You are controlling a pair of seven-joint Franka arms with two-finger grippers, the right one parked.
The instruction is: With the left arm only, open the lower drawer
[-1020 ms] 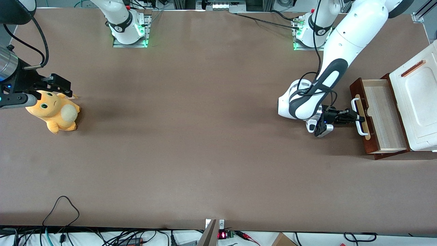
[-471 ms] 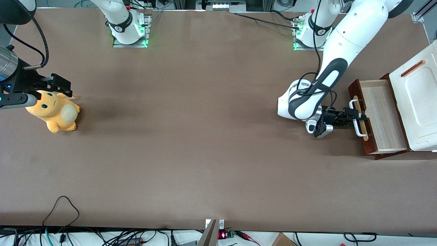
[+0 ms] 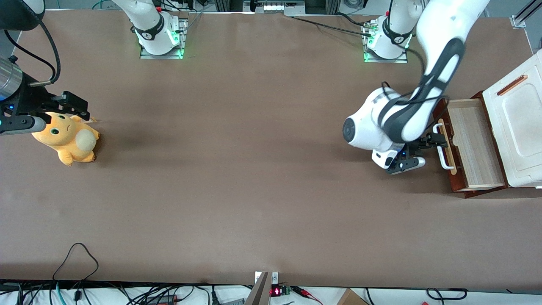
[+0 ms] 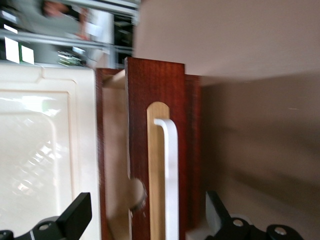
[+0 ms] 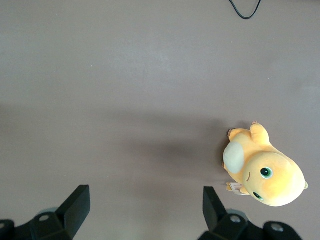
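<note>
The lower drawer point(image 3: 474, 140) stands pulled out of the cabinet, its light plywood inside showing. Its dark reddish front point(image 3: 452, 180) carries a white loop handle point(image 3: 443, 152) on a pale wood strip. My left arm point(image 3: 394, 123) hangs over the table in front of the drawer. Its gripper point(image 3: 432, 141) sits just in front of the handle, open and holding nothing. In the left wrist view the gripper point(image 4: 145, 220) has its fingers point(image 4: 76, 216) spread wide, with the handle point(image 4: 171, 180) and drawer front point(image 4: 140, 125) seen between them and apart from both.
The white moulded cabinet top point(image 3: 516, 123) covers the drawer's rear part. An orange plush toy point(image 3: 67, 140) lies toward the parked arm's end of the table. Loose cables point(image 3: 76, 258) lie near the table edge closest to the front camera.
The drawer slid a little farther out, then the gripper opened, let go of the handle and drew back slightly. The left arm's forearm swung toward the drawer's corner.
</note>
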